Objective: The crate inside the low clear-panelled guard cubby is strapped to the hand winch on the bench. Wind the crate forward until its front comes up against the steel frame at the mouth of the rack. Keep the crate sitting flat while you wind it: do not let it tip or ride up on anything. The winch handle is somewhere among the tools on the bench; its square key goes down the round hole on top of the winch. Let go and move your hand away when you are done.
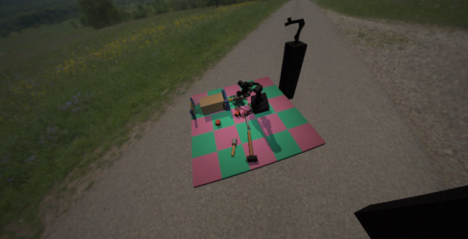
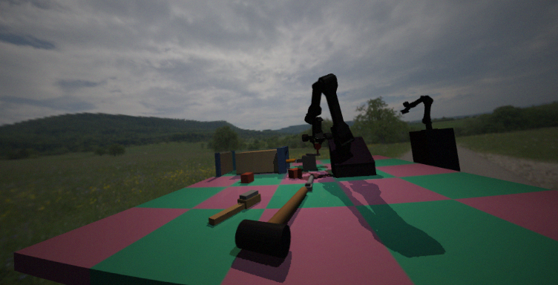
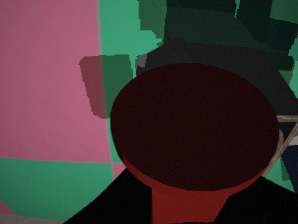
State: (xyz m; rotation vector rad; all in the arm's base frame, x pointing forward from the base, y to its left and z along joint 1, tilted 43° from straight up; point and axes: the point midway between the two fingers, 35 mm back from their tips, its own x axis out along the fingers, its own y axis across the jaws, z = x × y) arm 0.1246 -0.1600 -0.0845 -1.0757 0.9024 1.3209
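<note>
My gripper (image 1: 241,96) (image 2: 317,142) (image 3: 177,161) is shut on the red winch handle (image 2: 317,149) (image 3: 192,125). Its wide round knob fills the middle of the wrist view. The grey winch (image 2: 309,162) stands just below and slightly left of the handle in the exterior view. The knob hides the round hole and the key from the wrist camera; whether the key is in the hole cannot be told. The tan crate (image 1: 213,103) (image 2: 256,162) sits flat behind the blue frame (image 1: 225,100) (image 2: 283,160), joined by an orange strap (image 2: 291,160). Any gap to the frame is too small to judge.
Two red blocks (image 1: 236,113) (image 1: 218,122) lie in front of the winch and crate. A black-headed mallet (image 1: 250,144) (image 2: 263,237), a wooden-handled tool (image 1: 233,150) and a grey tool (image 1: 248,122) lie farther forward. Another arm stands on a black pedestal (image 1: 292,70).
</note>
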